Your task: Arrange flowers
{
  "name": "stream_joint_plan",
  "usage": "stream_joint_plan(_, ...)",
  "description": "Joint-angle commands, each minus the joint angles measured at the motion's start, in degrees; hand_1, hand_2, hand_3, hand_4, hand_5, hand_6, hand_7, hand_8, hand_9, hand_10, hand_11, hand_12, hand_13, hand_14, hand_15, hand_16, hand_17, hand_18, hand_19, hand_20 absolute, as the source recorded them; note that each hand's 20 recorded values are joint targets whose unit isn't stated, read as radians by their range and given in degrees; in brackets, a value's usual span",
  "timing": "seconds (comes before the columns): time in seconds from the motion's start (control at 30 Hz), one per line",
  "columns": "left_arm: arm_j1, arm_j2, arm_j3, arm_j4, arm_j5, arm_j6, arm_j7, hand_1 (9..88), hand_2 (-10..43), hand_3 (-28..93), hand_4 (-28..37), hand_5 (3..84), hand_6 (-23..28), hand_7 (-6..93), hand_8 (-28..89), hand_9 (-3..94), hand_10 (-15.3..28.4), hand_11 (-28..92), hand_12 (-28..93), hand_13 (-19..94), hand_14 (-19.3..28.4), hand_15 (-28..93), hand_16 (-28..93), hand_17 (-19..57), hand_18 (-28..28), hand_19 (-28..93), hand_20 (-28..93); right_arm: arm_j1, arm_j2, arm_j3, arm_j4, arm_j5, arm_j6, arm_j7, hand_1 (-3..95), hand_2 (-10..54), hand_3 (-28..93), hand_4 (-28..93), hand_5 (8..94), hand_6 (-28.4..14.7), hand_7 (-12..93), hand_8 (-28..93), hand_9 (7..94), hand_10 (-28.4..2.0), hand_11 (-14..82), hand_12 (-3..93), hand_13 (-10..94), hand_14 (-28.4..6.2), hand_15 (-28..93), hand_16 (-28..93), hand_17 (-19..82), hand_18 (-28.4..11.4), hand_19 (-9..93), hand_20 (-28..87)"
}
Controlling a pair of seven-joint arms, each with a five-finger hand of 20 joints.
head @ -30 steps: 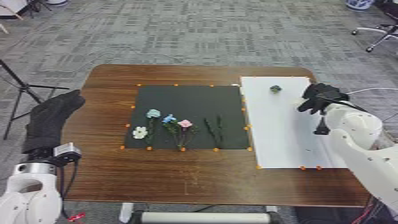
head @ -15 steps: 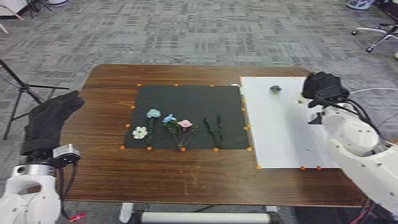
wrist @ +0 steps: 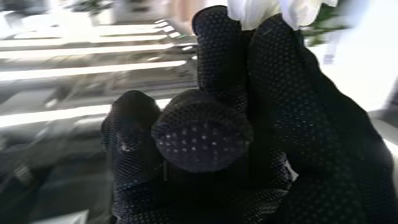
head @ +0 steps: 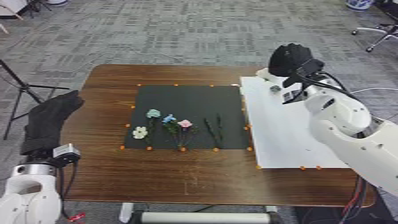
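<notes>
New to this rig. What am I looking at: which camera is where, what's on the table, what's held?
It's a robot with two white arms, each ending in a black-gloved hand. The head view looks forward and down from its head; the right wrist view comes from its right wrist.

On the brown table lie a dark mat and a white sheet. The mat carries a white flower, two blue flowers, a pink flower and green sprigs. A small dark bluish thing on the sheet is too small to identify.

The right hand, over the sheet's far end, seems to hold another white flower. The left hand is off to the left, holding nothing.
</notes>
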Motion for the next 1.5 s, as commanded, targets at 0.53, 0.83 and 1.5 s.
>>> stream_joint_plan(0.53,-1.76,0.81,1.81,0.5,-0.2,0.16,-0.52,25.1,-2.2,71,-25.6,55.1,-2.2,17.0,-10,49.6,13.8,21,12,37,17.5,21,2,2.5,14.5,13,18,12.56,-15.33,-21.23,7.07,-3.01,-4.14,-11.34,58.5,-9.5,58,-19,78.7,3.2,20,5,85.0,-9.2,5.3,28.0,89,-1.3,63,30,60,-14.4,93,57)
stream_joint_plan(0.83,-2.79,1.02,2.7,0.96,-0.15,0.06,-0.48,25.2,-2.3,71,-25.7,55.2,-2.4,17.0,-10,49.5,13.8,21,12,37,17.4,21,2,2.5,14.5,13,18,10.89,-17.07,-19.32,12.62,-7.11,-4.45,-11.19,58.4,-9.5,58,-19,78.2,3.7,21,4,83.5,-8.7,4.9,26.5,89,-1.3,64,30,60,-14.4,93,57)
stream_joint_plan(1.5,-2.45,0.8,2.38,0.75,-0.2,0.01,-0.17,25.2,-2.3,71,-25.5,55.2,-2.4,17.0,-10,49.5,13.8,21,12,37,17.5,21,2,2.5,14.5,13,18,9.1,-14.45,-14.84,10.19,-7.75,-14.14,-9.03,51.2,-9.5,59,-13,74.9,2.2,22,4,78.4,-10.0,12.9,21.3,87,-2.0,64,30,58,-15.1,93,57)
